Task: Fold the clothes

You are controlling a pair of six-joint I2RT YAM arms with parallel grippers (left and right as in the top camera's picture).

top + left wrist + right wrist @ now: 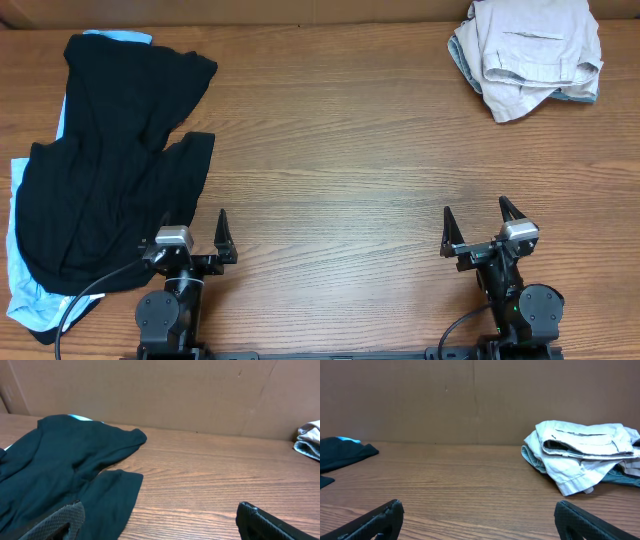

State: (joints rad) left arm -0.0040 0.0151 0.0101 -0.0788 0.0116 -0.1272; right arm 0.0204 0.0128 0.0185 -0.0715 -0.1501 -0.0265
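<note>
A black garment (110,170) lies spread at the far left of the table over a pale-blue garment (25,290); it also shows in the left wrist view (65,465). Pale beige khaki shorts (530,50) sit bunched at the back right on top of faded denim shorts (580,95), and show in the right wrist view (585,450). My left gripper (195,232) is open and empty at the front left, its left finger over the black garment's edge. My right gripper (475,225) is open and empty at the front right, well short of the khaki shorts.
The wooden table (340,170) runs between the two piles. A brown cardboard wall (470,395) stands along the back edge. A black cable (85,295) loops over the garments by the left arm's base.
</note>
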